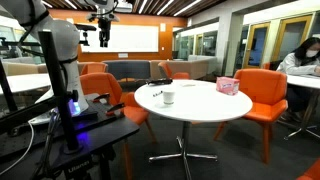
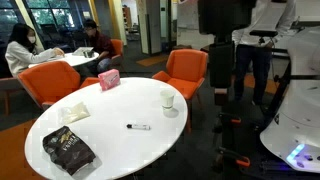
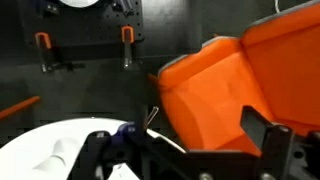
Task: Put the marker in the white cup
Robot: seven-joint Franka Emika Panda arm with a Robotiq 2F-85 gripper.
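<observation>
The marker point(image 2: 138, 127), a thin white pen with a black cap, lies flat near the middle of the round white table point(image 2: 60, 125); it also shows in an exterior view point(image 1: 157, 94). The white cup point(image 2: 168, 101) stands upright beyond the marker near the table edge and shows in both exterior views point(image 1: 168, 97). My gripper point(image 1: 102, 36) hangs high up, well away from the table. In the wrist view its fingers point(image 3: 180, 145) are spread apart and empty, facing an orange chair point(image 3: 230, 80). The cup is in the wrist view, the marker is not.
A pink box with a white top point(image 2: 108, 80) and a dark snack bag point(image 2: 68, 150) are on the table. Orange chairs point(image 2: 185, 72) ring the table. People sit at tables behind point(image 2: 25, 45). The robot base point(image 1: 65, 85) stands beside the table.
</observation>
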